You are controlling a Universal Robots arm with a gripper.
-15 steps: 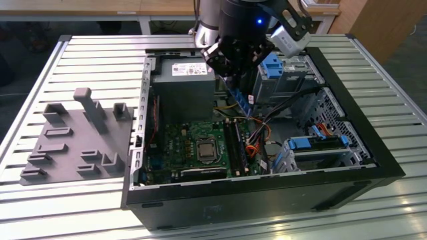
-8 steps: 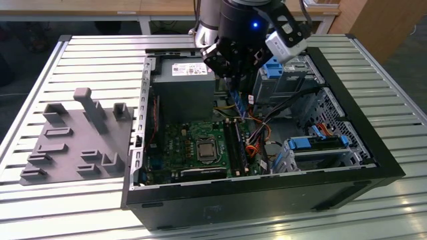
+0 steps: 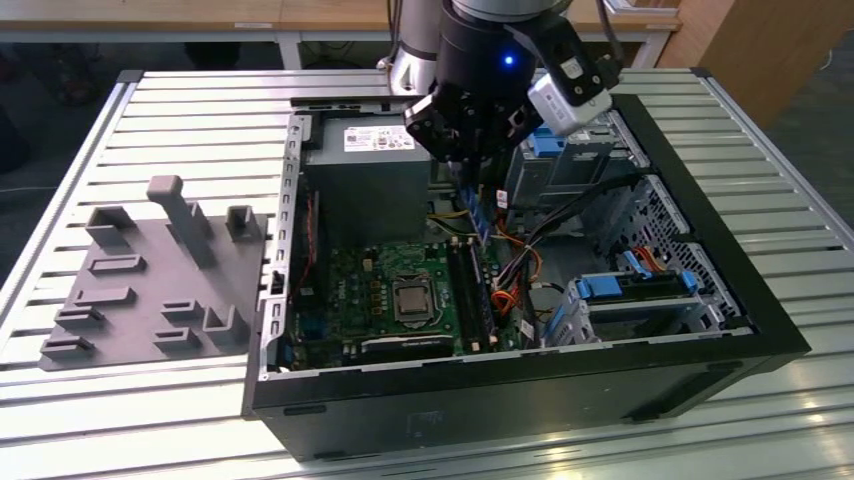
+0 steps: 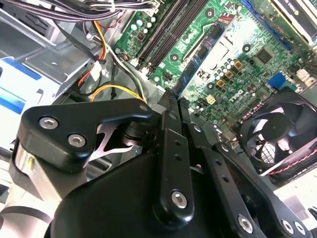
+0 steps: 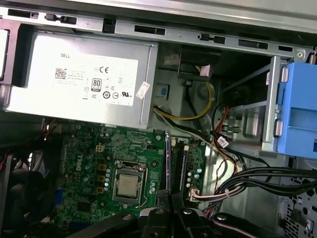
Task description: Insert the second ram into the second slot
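My gripper hangs inside the open computer case, over the far end of the motherboard near the power supply. It is shut on the second ram, a thin dark-blue strip held edge-down. In the second wrist view the ram reaches from the fingertips out over the green board. In the first wrist view its thin edge stands just beside the black slots. The slots run lengthwise beside the processor socket; the ram is above them, apart from the board.
The grey power supply is close to the left of the gripper. Cable bundles and blue drive-bay clips lie on the exterior view's right. A fan sits by the board. A grey fixture plate lies outside the case.
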